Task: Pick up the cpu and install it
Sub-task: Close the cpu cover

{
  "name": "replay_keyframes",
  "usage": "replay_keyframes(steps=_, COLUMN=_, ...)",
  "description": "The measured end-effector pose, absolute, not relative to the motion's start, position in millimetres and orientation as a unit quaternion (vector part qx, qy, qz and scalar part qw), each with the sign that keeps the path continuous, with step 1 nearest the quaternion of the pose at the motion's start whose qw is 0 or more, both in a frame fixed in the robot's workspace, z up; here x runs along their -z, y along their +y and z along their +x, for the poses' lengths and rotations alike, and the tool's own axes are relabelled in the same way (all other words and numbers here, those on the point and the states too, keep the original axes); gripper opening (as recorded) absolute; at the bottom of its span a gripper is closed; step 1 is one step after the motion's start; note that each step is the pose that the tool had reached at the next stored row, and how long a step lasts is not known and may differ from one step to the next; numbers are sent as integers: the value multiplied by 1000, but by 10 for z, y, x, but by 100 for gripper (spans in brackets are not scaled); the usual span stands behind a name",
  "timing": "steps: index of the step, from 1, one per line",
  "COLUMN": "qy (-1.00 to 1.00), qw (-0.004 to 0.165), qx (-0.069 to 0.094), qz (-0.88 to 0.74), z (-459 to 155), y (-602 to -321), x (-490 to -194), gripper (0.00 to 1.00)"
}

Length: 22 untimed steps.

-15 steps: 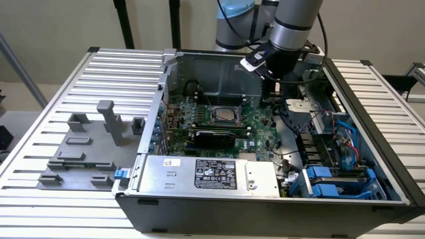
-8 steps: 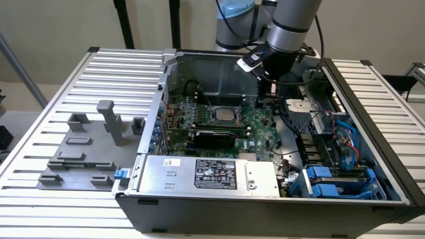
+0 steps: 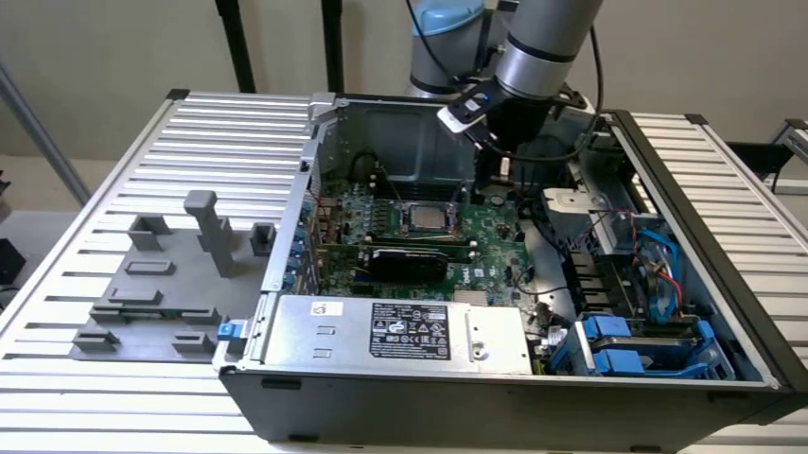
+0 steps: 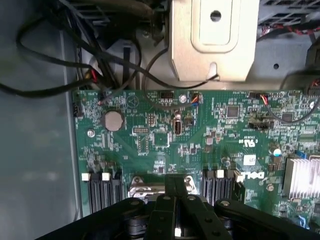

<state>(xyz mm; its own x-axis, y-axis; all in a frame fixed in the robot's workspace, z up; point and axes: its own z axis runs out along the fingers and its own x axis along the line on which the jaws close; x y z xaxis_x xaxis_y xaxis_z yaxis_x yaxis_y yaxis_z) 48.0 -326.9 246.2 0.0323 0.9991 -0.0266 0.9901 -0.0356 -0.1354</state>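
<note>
Slatted metal counter (image 3: 227, 123), open computer case (image 3: 392, 132) on it. End effector (image 4: 175, 192) closed, nothing between its fingers, hanging over the green motherboard (image 4: 160, 135). Cpu (image 3: 426, 219) sits in the socket (image 3: 397, 206), at 8 o'clock from the end effector in the exterior view, well apart. Placing looks done; latching, cannot tell. Board lettering (image 4: 252, 176) reads "DELL"; power supply label (image 3: 411, 331) too small to read.

Arm (image 3: 546, 52) angled steeply down over the motherboard (image 3: 493, 232), wrist tilted toward the board's far edge. Gripper (image 3: 501, 173) hangs just above that edge, apart from the board surface. Fingers (image 4: 164, 212) pressed together, tips pointing at the motherboard, nothing visible between them.
</note>
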Motion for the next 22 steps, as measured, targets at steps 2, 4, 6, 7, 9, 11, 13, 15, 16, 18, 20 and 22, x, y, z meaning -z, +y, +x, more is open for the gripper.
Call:
replay_keyframes(steps=2, qy=-693, qw=43, qx=-60, qz=-717, z=428, y=-3269, x=-2463, gripper=11)
replay_keyframes(steps=4, qy=-693, qw=46, qx=-64, qz=-717, z=373, y=-3269, x=-2463, gripper=11)
replay_keyframes(steps=6, qy=-693, qw=49, qx=-67, qz=-716, z=310, y=-3269, x=-2463, gripper=11)
replay_keyframes(steps=7, qy=-693, qw=51, qx=-69, qz=-716, z=274, y=-3269, x=-2463, gripper=11)
replay_keyframes(steps=9, qy=-692, qw=54, qx=-72, qz=-716, z=206, y=-3269, x=-2462, gripper=11)
replay_keyframes(steps=11, qy=-692, qw=57, qx=-75, qz=-716, z=132, y=-3269, x=-2462, gripper=11)
replay_keyframes(steps=13, qy=-692, qw=60, qx=-78, qz=-715, z=58, y=-3269, x=-2462, gripper=11)
replay_keyframes(steps=15, qy=-692, qw=63, qx=-81, qz=-715, z=-21, y=-3269, x=-2460, gripper=11)
replay_keyframes(steps=16, qy=-691, qw=64, qx=-82, qz=-715, z=-60, y=-3269, x=-2459, gripper=11)
replay_keyframes(steps=18, qy=-691, qw=67, qx=-85, qz=-715, z=-141, y=-3269, x=-2457, gripper=11)
replay_keyframes(steps=20, qy=-691, qw=69, qx=-87, qz=-714, z=-221, y=-3269, x=-2453, gripper=11)
replay_keyframes(steps=22, qy=-691, qw=72, qx=-90, qz=-714, z=-299, y=-3270, x=-2448, gripper=11)
